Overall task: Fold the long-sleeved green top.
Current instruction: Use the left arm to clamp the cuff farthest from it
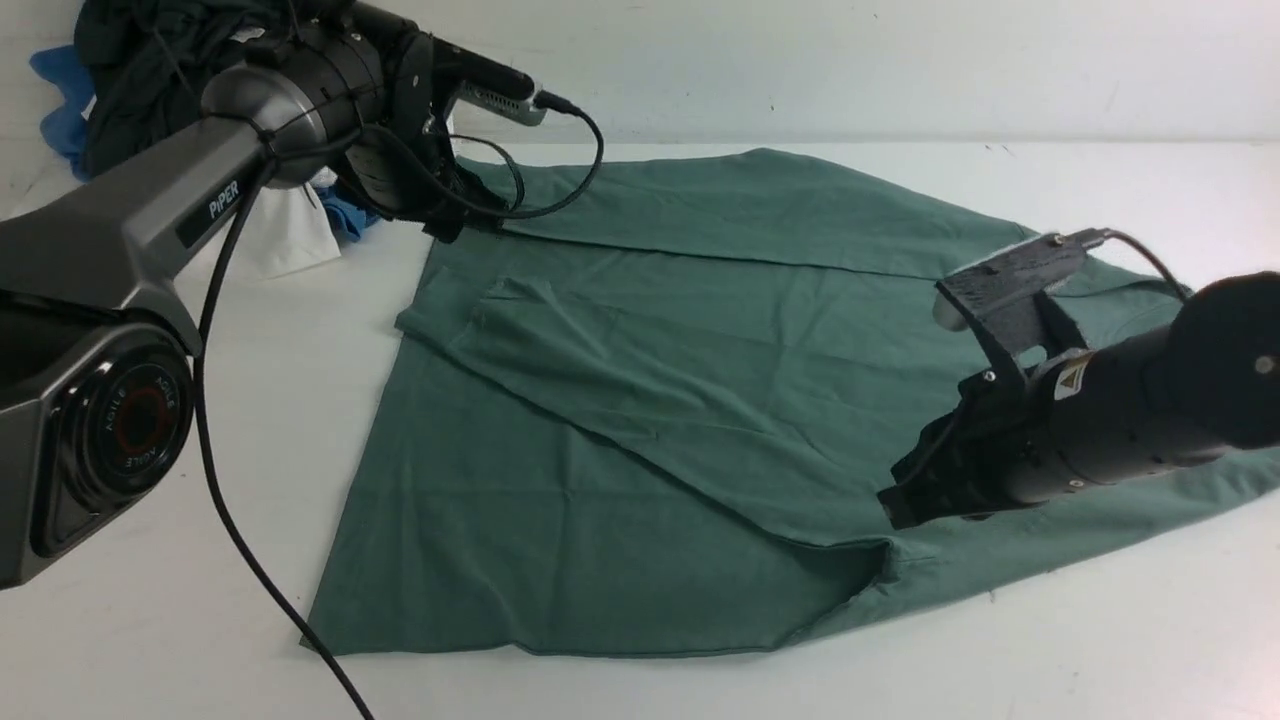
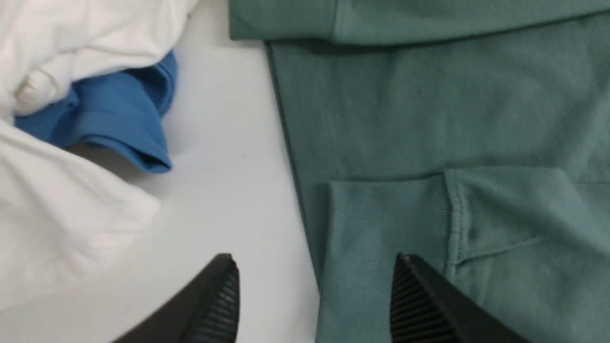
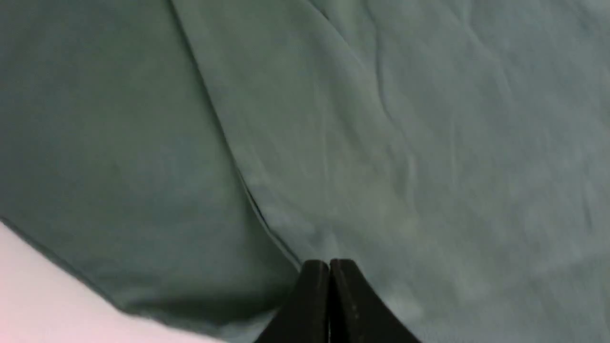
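The green long-sleeved top (image 1: 640, 420) lies flat on the white table, with one sleeve folded across its far edge and the other laid diagonally over the body. My left gripper (image 1: 463, 218) is at the top's far left corner. In the left wrist view this gripper (image 2: 317, 267) stands open, with a ribbed sleeve cuff (image 2: 381, 224) lying loose between and below the fingers. My right gripper (image 1: 898, 508) hovers over the near right part of the top. Its jaws (image 3: 329, 265) are pressed together with no cloth seen in them, just above a fold edge (image 3: 248, 190).
A heap of other clothes sits at the far left: a dark garment (image 1: 150, 70), a white one (image 1: 285, 230) (image 2: 71, 47) and a blue one (image 1: 350, 215) (image 2: 109, 109). The left arm's cable (image 1: 240, 540) trails over the table in front of the top's near left corner.
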Controlling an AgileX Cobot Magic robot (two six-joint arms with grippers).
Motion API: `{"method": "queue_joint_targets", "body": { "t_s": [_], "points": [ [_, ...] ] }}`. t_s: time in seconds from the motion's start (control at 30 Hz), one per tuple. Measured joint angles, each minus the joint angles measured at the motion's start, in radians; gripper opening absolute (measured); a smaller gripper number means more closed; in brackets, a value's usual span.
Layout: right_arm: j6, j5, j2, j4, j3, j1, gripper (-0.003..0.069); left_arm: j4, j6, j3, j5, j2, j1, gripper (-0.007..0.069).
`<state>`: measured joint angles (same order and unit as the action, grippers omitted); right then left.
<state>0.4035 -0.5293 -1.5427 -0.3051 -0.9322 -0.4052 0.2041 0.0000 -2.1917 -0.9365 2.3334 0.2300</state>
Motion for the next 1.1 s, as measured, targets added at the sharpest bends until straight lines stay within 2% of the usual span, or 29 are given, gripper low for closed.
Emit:
{"method": "queue_joint_targets", "body": {
  "t_s": [0.17, 0.27, 0.33, 0.5, 0.67, 0.83, 1.1],
  "points": [
    [0.018, 0.144, -0.097, -0.005, 0.000, -0.030, -0.0002, -0.089, 0.000, -0.019, -0.083, 0.000, 0.000, 0.0364],
    [0.019, 0.195, -0.187, 0.004, 0.000, -0.030, -0.0001, -0.169, 0.020, -0.019, -0.157, 0.010, 0.000, 0.0277],
    [0.019, 0.169, -0.224, 0.020, 0.000, -0.030, -0.0001, -0.211, 0.046, -0.019, -0.184, 0.022, 0.000, 0.0227],
    [0.019, -0.018, -0.232, 0.079, -0.006, -0.030, -0.0001, -0.245, 0.070, -0.019, -0.203, 0.051, 0.000, 0.0122],
    [0.019, -0.138, -0.160, 0.092, -0.004, -0.030, 0.0000, -0.246, 0.073, -0.019, -0.187, 0.064, 0.000, 0.0100],
    [0.019, -0.165, -0.048, 0.060, -0.004, -0.030, 0.0000, -0.247, 0.069, -0.019, -0.132, 0.077, 0.000, 0.0099],
    [0.019, -0.263, -0.141, 0.021, -0.004, -0.030, 0.0000, -0.290, 0.062, -0.019, -0.028, 0.083, 0.000, 0.0099]
  ]
}}
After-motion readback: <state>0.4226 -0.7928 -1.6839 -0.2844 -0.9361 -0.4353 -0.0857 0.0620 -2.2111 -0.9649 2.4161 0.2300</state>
